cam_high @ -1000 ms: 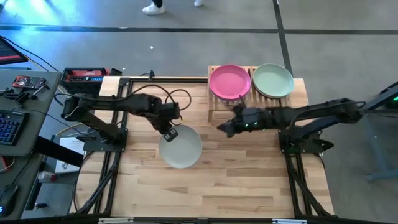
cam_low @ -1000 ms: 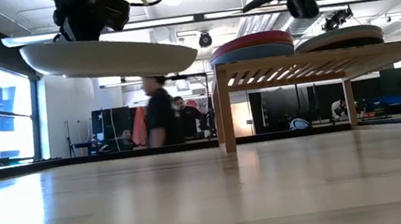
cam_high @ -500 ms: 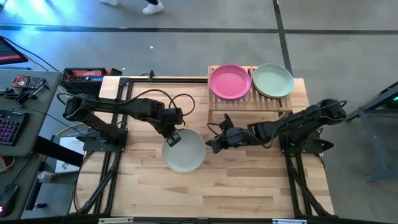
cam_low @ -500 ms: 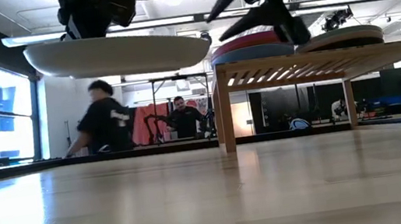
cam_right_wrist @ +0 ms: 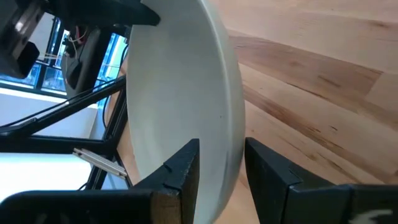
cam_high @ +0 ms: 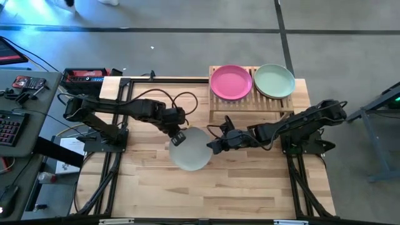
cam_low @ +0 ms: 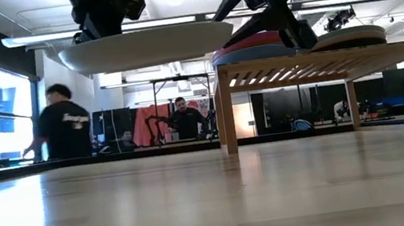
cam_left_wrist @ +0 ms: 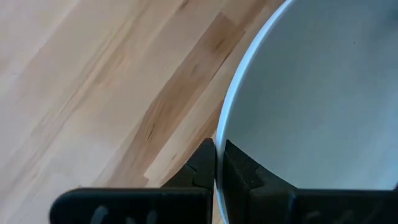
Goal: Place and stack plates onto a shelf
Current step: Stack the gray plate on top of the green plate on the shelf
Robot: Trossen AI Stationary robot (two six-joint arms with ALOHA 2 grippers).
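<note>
An off-white plate [cam_high: 192,152] hangs lifted over the table's middle, roughly level in the low view [cam_low: 145,48]. My left gripper [cam_high: 177,136] is shut on its left rim. My right gripper [cam_high: 213,145] is open at the plate's right rim; in its wrist view the fingers [cam_right_wrist: 222,155] stand on either side of the rim [cam_right_wrist: 231,134] with gaps showing. The light-wood shelf [cam_high: 250,104] stands at the table's far edge, carrying a stack topped by a magenta plate [cam_high: 230,81] and a stack topped by a mint green plate [cam_high: 274,80]. My left gripper pinches the off-white plate's rim [cam_left_wrist: 225,127] between its two fingers, one finger [cam_left_wrist: 242,168] on the inner face and the other on the outside. It comes from above, slanting from the table's left. The plate is lifted clear and projects sideways from the fingers, close to level.
The shelf [cam_low: 321,60] stands on legs well above the tabletop, with its stacked plates [cam_low: 256,44] about level with the held plate. Bare plank tabletop [cam_high: 250,181] lies near and right. A desk with a keyboard sits left of the table; people show in the room beyond.
My left gripper carried the off-white plate toward the table's right, and the plate levelled out from a tilt. My right gripper drew back from the shelf toward the table's near and left side, ending with its open fingers astride the plate's right rim.
</note>
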